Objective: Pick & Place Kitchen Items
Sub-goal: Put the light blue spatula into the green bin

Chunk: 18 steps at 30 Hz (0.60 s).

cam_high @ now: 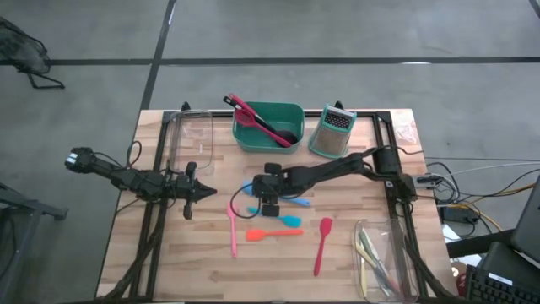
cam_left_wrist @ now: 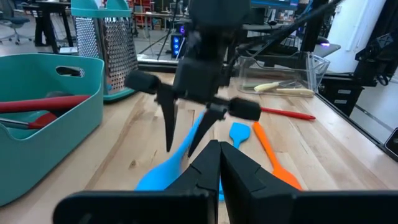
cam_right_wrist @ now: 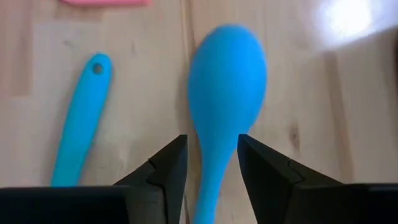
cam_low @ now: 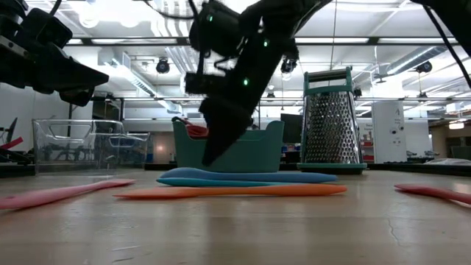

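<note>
Left gripper point(cam_high: 205, 193): dark fingers pressed together, holding nothing, hovering over the bare left part of the pale wooden plank bench point(cam_high: 186, 253). A clear rectangular plastic bin point(cam_high: 192, 135) stands beyond it.

Flat on the bench, left to right: a slim matte pink spoon point(cam_high: 233, 230); a smooth blue spoon with an oval bowl point(cam_right_wrist: 225, 87); a blue utensil with a hole in its handle end point(cam_right_wrist: 81, 118) just beside it; an orange spatula point(cam_high: 272, 234); a red spatula point(cam_high: 322, 245).

Right gripper point(cam_right_wrist: 211, 163): spread, its two dark wedge fingers either side of the blue spoon's neck, not visibly pinching it.

At the back, a teal rectangular plastic tub point(cam_high: 268, 127) holds red and black utensils; to its right stands a perforated steel box grater with teal base point(cam_high: 331, 133). A second clear bin point(cam_high: 384, 257) at right holds pale yellow utensils.

No legible writing seen.
</note>
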Each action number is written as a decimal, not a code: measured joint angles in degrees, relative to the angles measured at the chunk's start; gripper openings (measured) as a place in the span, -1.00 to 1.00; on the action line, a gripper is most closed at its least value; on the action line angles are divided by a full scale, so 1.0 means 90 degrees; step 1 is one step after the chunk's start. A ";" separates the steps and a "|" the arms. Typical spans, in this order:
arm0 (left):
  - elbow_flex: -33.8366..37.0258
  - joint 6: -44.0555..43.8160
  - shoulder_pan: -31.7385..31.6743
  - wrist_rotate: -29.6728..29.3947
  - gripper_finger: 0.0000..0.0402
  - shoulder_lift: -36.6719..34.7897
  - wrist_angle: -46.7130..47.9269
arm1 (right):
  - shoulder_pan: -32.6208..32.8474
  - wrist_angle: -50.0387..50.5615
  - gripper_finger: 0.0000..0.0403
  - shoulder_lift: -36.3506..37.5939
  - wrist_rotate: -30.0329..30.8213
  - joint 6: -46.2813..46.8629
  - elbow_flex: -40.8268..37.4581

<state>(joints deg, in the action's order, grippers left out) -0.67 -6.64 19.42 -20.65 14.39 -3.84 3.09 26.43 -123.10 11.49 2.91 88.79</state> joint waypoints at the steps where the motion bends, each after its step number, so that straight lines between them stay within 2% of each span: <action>1: 0.0002 0.0001 0.0000 -0.0002 -0.94 0.0000 0.0000 | -0.0002 0.0003 -0.33 -0.0063 0.0002 0.0004 0.0000; 18: 0.0001 0.0001 0.0000 0.0001 -0.94 0.0002 0.0000 | -0.0051 -0.0072 -0.28 -0.0179 -0.0010 0.0545 -0.0346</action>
<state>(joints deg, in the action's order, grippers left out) -0.66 -6.63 19.42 -20.64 14.41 -3.84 2.63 25.78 -124.70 11.40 7.81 85.68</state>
